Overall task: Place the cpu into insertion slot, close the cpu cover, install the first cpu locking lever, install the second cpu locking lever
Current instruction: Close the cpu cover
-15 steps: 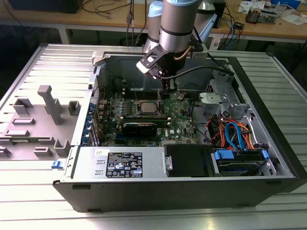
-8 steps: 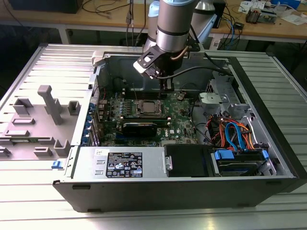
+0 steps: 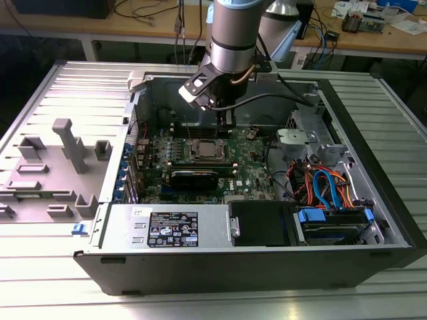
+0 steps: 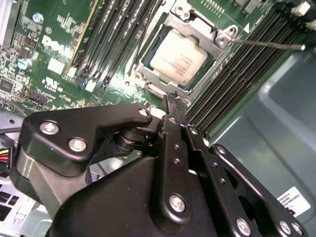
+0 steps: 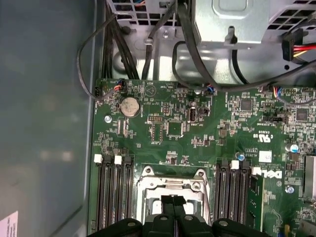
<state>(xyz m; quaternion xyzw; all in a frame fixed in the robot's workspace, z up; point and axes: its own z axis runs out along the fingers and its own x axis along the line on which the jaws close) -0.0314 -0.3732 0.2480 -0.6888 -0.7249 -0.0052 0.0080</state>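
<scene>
Exterior view, upper centre of the frame: the gripper point(image 3: 227, 122) hangs inside the open case point(image 3: 267, 263), pointing down at the board point(image 3: 250, 175). The cpu point(image 3: 208, 151) lies at mid-frame, just below the tips and a little toward the exterior view's left. It sits in the slot point(image 3: 193, 153).

In the second wrist view the cover point(image 4: 197, 27) is down around the chip, whose grey top shows through the window. The gripper hovers at the cover's near edge. I cannot tell whether it touches the metal.

In both wrist views the fingertips point(image 5: 168, 203) are pressed together, with nothing seen between them.

A thin lever point(image 4: 269, 45) starts at a cover corner on the far side of the socket from the tips. Its long axis runs away from the socket, slanting across the memory slots point(image 4: 237, 79), well apart from the gripper. I judge it unlatched, so the work stands at the levers, with the chip and cover already set.
</scene>
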